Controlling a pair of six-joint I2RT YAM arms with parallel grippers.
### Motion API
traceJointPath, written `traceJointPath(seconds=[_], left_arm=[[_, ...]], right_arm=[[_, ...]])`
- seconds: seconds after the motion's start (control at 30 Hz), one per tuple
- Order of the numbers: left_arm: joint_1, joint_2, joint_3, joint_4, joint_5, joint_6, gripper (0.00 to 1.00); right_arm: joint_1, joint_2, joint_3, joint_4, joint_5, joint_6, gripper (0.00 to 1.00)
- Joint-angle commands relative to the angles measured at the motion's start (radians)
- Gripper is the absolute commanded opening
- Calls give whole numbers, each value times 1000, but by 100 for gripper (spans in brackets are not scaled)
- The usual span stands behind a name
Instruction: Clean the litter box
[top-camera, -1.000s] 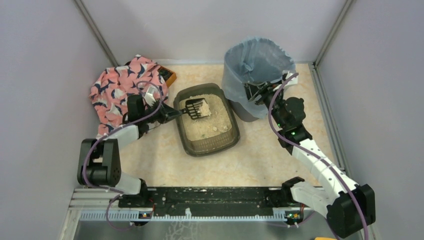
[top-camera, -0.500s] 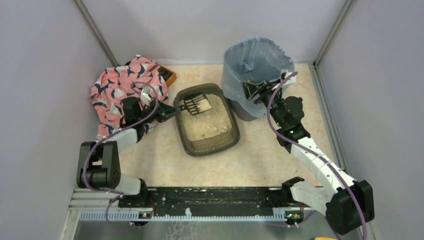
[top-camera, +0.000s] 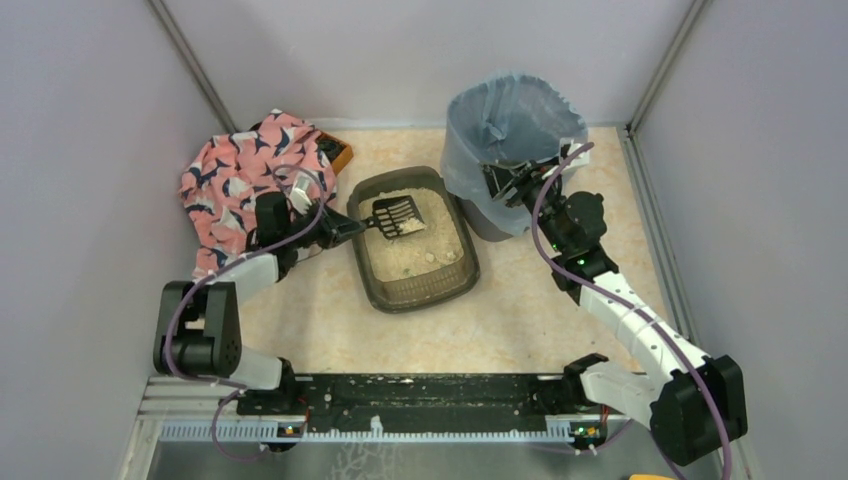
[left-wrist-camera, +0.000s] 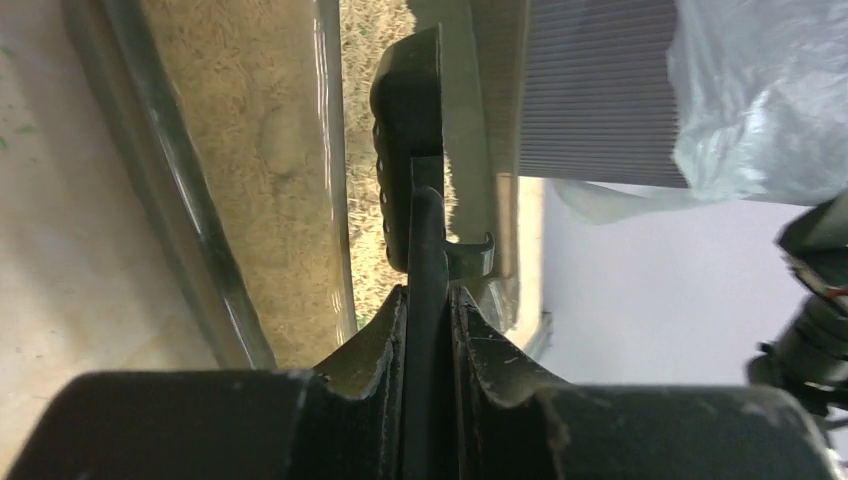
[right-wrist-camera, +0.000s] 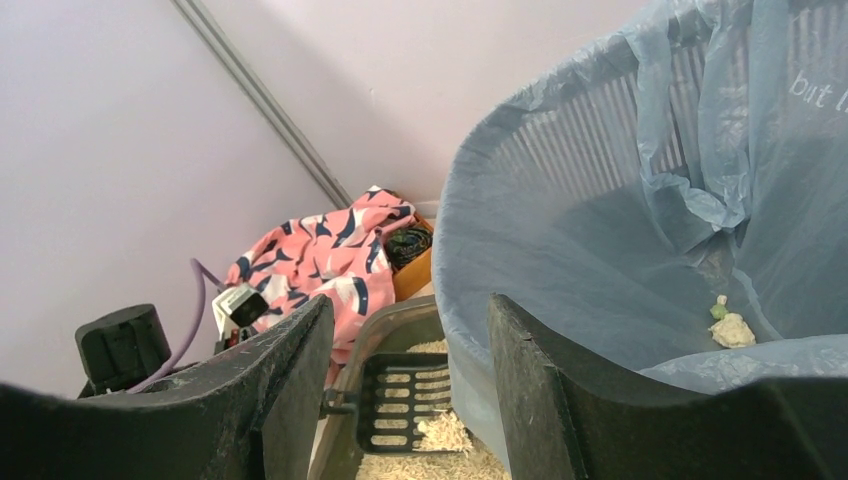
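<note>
left pincer (top-camera: 336, 228) clamps scoop (top-camera: 397, 216) over sandy litter box (top-camera: 420, 297); right pincer (right-wrist-camera: 407, 312) gapes at bin (top-camera: 466, 180).

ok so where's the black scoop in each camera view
top external: the scoop is at centre, its head over the far end of the litter box, its handle in the left gripper.
left wrist: centre, seen edge-on, handle clamped in that gripper.
right wrist: bottom, left of centre, slotted head facing the camera.
shared landmark: the bin's blue-grey liner, to the right of the scoop in every view.
</note>
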Motion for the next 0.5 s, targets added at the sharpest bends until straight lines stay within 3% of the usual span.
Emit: traceJointPath(seconds=[0.0, 0.3, 0.47], left_arm=[[-53, -52, 120, -263, -147, 193, 0], [-119, -38, 347, -616, -382, 413, 0], [-148, 23, 422, -707, -435, 474, 0]], right_arm=[[-8, 43, -18, -143, 6, 2, 58], [-8, 59, -25, -110, -15, 20, 58], [-8, 56, -25, -114, -7, 15, 58]])
